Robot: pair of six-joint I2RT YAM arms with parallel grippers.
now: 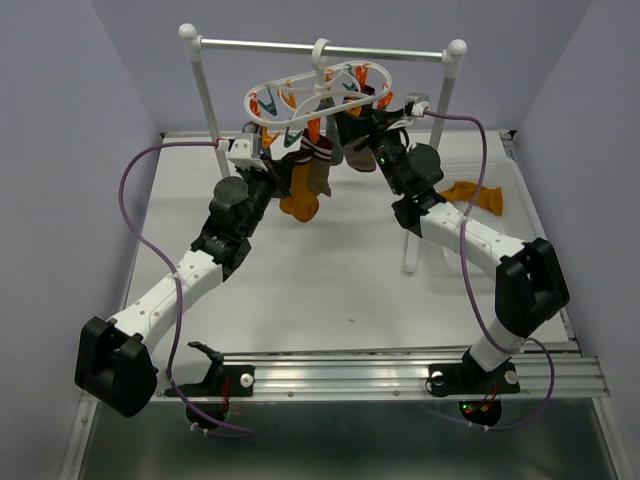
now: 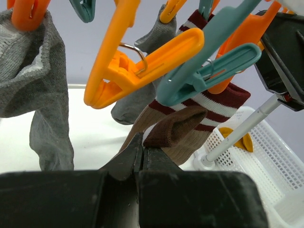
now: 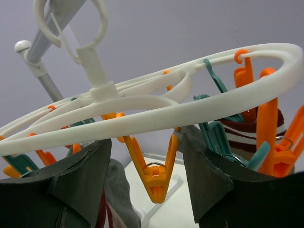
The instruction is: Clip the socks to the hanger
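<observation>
Left gripper point(image 2: 141, 151) fingers pressed together, apparently pinching the striped sock point(image 2: 194, 126) by its cuff. The sock hangs long-axis down, just under the teal clip point(image 2: 209, 71). Right gripper point(image 3: 145, 152) fingers spread, straddling an orange clip point(image 3: 155, 178) below the hanger point(image 3: 156, 116). Tight room: grey sock point(image 2: 42, 95) close left.

hanger point(image 3: 142, 118): glossy plastic | socks point(image 2: 42, 71): knit cloth | crossbar point(image 1: 260, 44): probably metal

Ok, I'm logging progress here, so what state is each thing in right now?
hanger: hooked on the crossbar.
grey sock: clipped, hanging.
striped sock: hanging among the clips.
hung mustard sock: hanging under the hanger.
loose mustard sock: unclipped, in the basket.
orange clip between right fingers: closed, empty.
left gripper: shut.
right gripper: open.
</observation>
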